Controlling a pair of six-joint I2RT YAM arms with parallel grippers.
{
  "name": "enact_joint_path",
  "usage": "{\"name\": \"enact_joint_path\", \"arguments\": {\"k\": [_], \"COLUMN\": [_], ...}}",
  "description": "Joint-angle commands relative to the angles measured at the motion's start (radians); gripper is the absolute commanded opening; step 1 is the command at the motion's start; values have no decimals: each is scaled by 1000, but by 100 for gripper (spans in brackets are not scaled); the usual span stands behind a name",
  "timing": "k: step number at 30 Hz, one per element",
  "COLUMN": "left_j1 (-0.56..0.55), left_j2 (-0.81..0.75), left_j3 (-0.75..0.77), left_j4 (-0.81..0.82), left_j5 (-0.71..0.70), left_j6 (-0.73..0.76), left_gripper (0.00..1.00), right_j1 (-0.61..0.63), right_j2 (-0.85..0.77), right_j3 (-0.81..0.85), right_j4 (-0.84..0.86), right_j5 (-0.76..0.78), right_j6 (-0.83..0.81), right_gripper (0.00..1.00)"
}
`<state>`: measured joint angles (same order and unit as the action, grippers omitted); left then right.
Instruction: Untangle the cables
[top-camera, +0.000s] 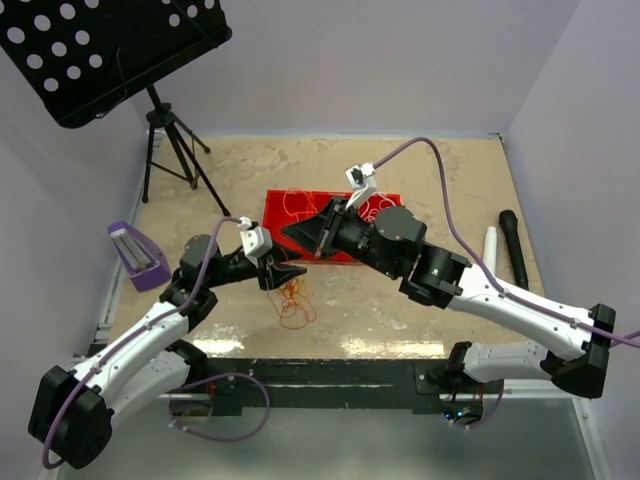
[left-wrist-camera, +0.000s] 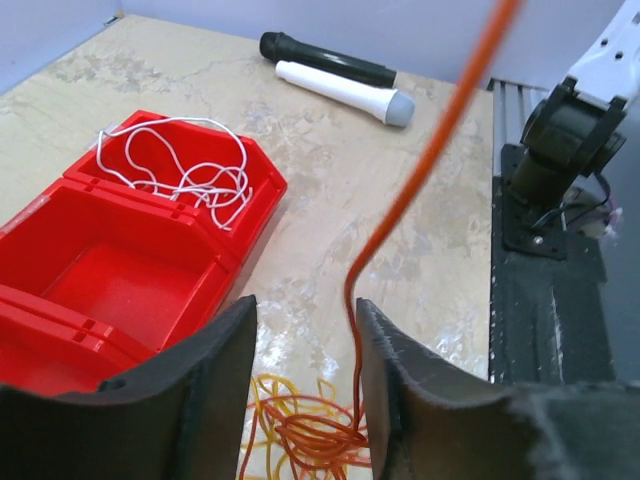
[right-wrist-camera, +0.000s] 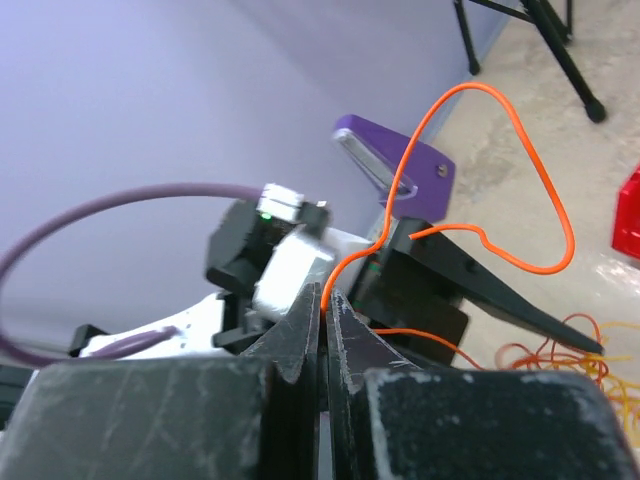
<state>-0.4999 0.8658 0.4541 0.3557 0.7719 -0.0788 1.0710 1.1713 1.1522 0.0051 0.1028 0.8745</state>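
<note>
Top external view, left to right: a purple holder (top-camera: 138, 258) sits near the left edge of the surface (top-camera: 400, 320). My left pincer (left-wrist-camera: 305, 320) hangs open just above a tangle of orange cables (left-wrist-camera: 310, 435) lying on the surface. One orange cable (left-wrist-camera: 440, 140) rises from the tangle through the gap, close to one finger (left-wrist-camera: 400, 380) and not gripped. Beyond stands a red bin (left-wrist-camera: 130, 290), with a white cable (left-wrist-camera: 185, 170) lying in loose loops in its far compartment. My right pincer (right-wrist-camera: 325, 310), above the bin's left end, is closed tight on the orange cable, which loops out past its tips. Far right, a black microphone (top-camera: 512, 245) and a white microphone (top-camera: 490, 250) lie side by side.
</note>
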Motion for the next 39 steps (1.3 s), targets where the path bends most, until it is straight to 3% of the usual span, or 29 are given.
{"name": "enact_joint_path", "arguments": {"k": [1,4,10,28,39], "left_j1": [0,0,0,0,0], "left_j2": [-11,-24,-47,-99,-116], "left_j3": [-26,-45,-80,-161,-190], "left_j4": [131,131,94,6,15], "left_j5": [-11,-14,12,46,53], "left_j6": [-72,-73,-9,304,347], "left_gripper": [39,31,27,27,27], "right_j1": [27,32,32,32,30], "right_j2": [-1,16,45,155,255], "right_j3": [107,174,349,926,1291], "right_j4": [3,-4,-80,-297,-378], "right_j5": [40,54,84,268,373], "right_j6": [-28,-51,-114,-313,-426], "right_gripper": [0,0,0,0,0]}}
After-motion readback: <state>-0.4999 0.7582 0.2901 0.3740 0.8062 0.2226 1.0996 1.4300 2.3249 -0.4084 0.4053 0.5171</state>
